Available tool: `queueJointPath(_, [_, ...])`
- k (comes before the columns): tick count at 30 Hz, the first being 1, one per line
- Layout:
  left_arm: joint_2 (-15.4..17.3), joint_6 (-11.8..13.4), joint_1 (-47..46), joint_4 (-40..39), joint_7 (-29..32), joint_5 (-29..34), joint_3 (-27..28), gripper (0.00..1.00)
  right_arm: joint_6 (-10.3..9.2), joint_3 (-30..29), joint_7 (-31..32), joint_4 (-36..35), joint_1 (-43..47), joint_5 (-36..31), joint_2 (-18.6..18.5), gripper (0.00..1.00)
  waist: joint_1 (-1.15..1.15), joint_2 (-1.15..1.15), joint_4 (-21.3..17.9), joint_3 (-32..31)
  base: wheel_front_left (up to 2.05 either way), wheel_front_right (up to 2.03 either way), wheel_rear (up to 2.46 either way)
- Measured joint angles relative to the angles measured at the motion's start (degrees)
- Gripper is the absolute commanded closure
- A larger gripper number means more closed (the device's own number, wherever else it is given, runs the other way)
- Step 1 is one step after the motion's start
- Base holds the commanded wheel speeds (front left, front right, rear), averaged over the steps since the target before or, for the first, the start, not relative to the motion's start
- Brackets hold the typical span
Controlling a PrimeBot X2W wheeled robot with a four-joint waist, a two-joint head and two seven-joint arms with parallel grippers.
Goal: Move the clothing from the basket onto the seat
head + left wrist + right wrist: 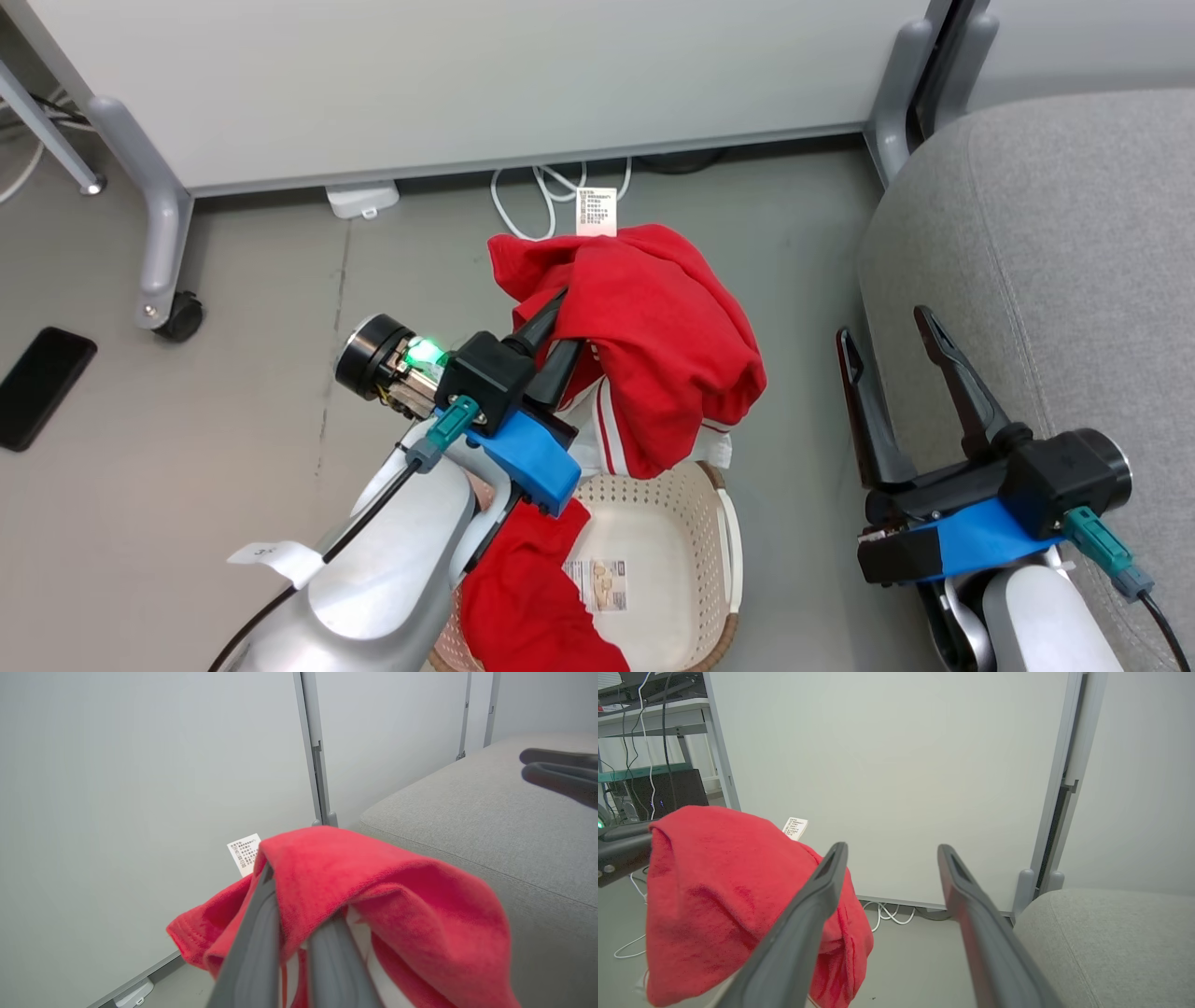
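Seat (1074, 233) cushion, grey, fills the right side. Left of it on the floor stands the basket (724, 551), with one red garment (523, 597) lying in its near left part. Another piece of clothing (663, 345) hangs above the basket's far rim, pinched by the left gripper (558, 334), its fingers narrow on the fabric. The right gripper (884, 324) hovers just beside the seat, fingers wide, holding nothing

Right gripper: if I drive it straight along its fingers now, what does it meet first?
Most likely the white partition panel: the open right gripper points at it with nothing between. The clothing hangs to its left, the seat lies to its right. Depth is unclear.
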Motion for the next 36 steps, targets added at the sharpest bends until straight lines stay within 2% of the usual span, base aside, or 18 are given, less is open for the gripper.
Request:
queueJointPath(8, [-0.7,-1.1,0.1,-2.4,0.0,-0.6,2.3,1.00,0.00,0.0,0.0,0.1,2.0,1.0,0.0,0.00,0.00,0.00,0.5,-3.3,0.00,0.00,0.00])
queueJointPath(25, [-0.3,-1.7,-3.5,-4.1,0.0,-1.6,1.4,1.00,0.00,-0.3,0.0,0.0,3.8,2.1,0.0,0.00,0.01,0.00,0.6,-5.1,0.00,0.00,0.00])
queueJointPath(31, [-0.1,-1.7,-3.5,-4.1,0.0,-1.9,1.4,1.00,0.00,0.0,0.0,-3.0,3.1,2.1,0.0,0.00,0.02,0.00,0.4,-4.6,0.00,0.00,0.00])
queueJointPath(36, [0.0,-1.7,-3.6,-3.9,0.0,-1.9,1.4,1.00,0.00,3.4,0.0,-6.4,0.5,1.6,0.0,0.00,0.02,0.00,0.5,-4.0,0.00,0.00,0.00])
